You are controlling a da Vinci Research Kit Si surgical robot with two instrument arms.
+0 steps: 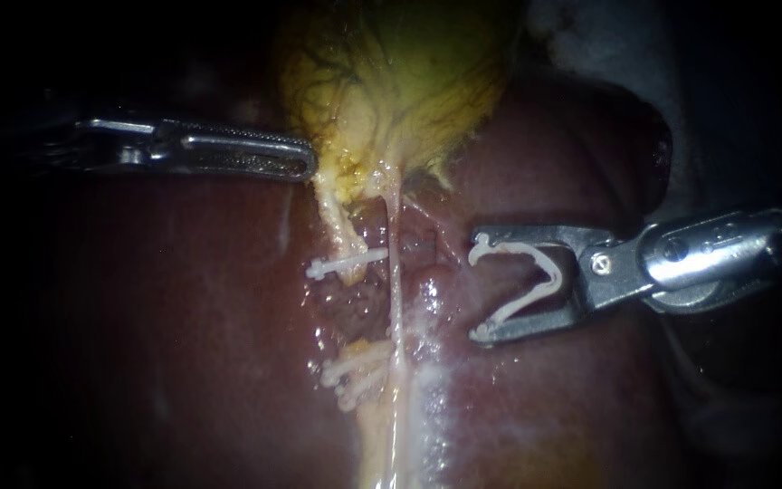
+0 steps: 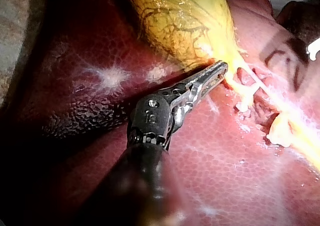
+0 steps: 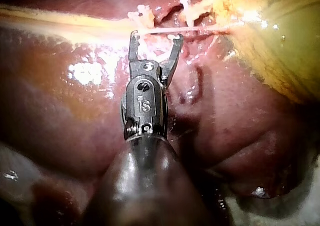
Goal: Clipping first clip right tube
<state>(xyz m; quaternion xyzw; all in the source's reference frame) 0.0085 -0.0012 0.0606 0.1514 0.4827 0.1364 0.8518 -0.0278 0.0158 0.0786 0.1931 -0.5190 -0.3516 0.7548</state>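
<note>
Starting in the endoscope view, what lies at the centre? (Listener)

A thin, pale, glistening right tube (image 1: 395, 299) runs from 12 to 6 o'clock. It comes down from the yellow-green, veined gallbladder (image 1: 400, 72) at 12 o'clock and crosses the dark red, wet liver (image 1: 183, 317). (Describer)

Where is the clip meant for it? (Listener)

At 3 o'clock. The shiny metal right instrument (image 1: 480, 290) enters from there. Its pincer is spread wide yet holds an open, V-shaped white plastic clip (image 1: 554, 274), one leg seated against each half. The mouth faces the right tube from its 3 o'clock, with a strip of raw tissue (image 1: 436, 281) showing between them. In the right wrist view the tube runs crosswise just ahead of the pincer's tips; whether they touch it there is unclear. (Describer)

And the other instrument? (Listener)

The slim, ridged metal left instrument (image 1: 305, 165) comes in from 9 o'clock, up towards 10. Its pincer lies together, the tip against the yellow fatty edge (image 1: 323, 177) under the gallbladder. Whether it nips any tissue, I cannot tell; the left wrist view shows the same contact. (Describer)

Anything else on the tissue? (Listener)

A closed white clip (image 1: 346, 263) crosses a thicker yellow strand (image 1: 341, 226) just at 9 o'clock of the right tube. A bunch of white clips (image 1: 355, 367) sits lower, towards 7 o'clock. (Describer)
</note>
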